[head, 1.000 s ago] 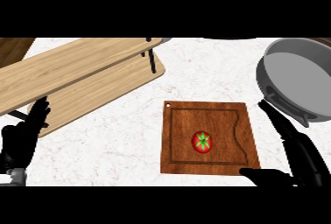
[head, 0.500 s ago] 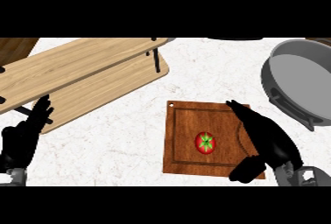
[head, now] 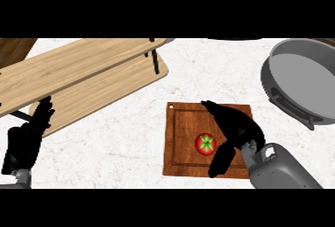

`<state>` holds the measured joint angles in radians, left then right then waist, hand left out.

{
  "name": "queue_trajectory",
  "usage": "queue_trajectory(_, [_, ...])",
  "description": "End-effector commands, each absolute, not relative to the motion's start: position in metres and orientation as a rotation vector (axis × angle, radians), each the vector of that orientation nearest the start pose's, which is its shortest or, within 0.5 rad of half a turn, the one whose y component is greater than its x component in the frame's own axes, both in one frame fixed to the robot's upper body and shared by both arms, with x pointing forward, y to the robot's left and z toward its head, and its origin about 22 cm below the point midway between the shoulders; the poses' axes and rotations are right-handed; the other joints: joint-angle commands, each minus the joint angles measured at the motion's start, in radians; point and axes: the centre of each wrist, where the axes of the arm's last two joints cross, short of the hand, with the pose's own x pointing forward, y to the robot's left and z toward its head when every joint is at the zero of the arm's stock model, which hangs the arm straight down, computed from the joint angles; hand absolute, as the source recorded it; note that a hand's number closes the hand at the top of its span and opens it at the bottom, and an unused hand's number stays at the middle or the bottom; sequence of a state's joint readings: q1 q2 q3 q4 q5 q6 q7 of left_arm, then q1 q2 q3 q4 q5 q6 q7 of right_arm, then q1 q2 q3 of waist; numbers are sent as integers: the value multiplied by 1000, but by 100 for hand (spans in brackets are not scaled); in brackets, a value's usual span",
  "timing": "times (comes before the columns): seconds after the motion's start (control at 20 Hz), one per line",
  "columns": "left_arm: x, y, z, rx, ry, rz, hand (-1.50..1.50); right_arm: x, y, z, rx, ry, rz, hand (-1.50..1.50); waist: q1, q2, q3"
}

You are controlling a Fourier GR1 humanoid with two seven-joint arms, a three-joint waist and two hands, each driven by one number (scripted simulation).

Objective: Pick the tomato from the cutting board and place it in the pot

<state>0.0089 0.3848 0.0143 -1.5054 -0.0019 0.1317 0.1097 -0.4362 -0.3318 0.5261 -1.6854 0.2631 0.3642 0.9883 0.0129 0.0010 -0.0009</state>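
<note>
A red tomato [head: 205, 143] with a green stem lies on the wooden cutting board [head: 183, 133] in the middle of the head view. My right hand [head: 235, 126] hovers over the board's right half, open, its fingers stretched up past the tomato and its thumb hanging beside the tomato's lower right. It leaves the whole tomato in view. The grey pot [head: 306, 80] stands at the upper right, cut by the view's edge. My left hand [head: 26, 139] rests open at the far left, fingers up.
A light wooden shelf with black legs [head: 85, 71] covers the upper left of the white speckled counter [head: 118, 146]. The pot's handle [head: 291, 106] points toward the board.
My right hand has moved left from beside the pot over the cutting board, ending above and right of the tomato. The left hand stayed in place.
</note>
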Motion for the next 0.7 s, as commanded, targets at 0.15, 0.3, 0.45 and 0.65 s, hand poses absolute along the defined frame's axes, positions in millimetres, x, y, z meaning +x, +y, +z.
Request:
queue_trajectory(0.15, [237, 323, 15, 432, -1387, -133, 0, 296, -108, 89, -543, -749, 1222, -150, -3, 0, 1])
queue_trajectory(0.3, [231, 326, 14, 421, -1393, -164, 0, 292, -99, 93, -555, -712, 1254, -150, -4, -2, 0])
queue_trajectory(0.45, [226, 330, 11, 445, -1368, -142, 0, 289, -107, 66, -544, -686, 1257, -150, -6, -1, 1])
queue_trajectory(0.65, [232, 329, 28, 432, -1399, -147, 0, 304, -94, 74, -536, -662, 1262, -150, -4, -2, 1])
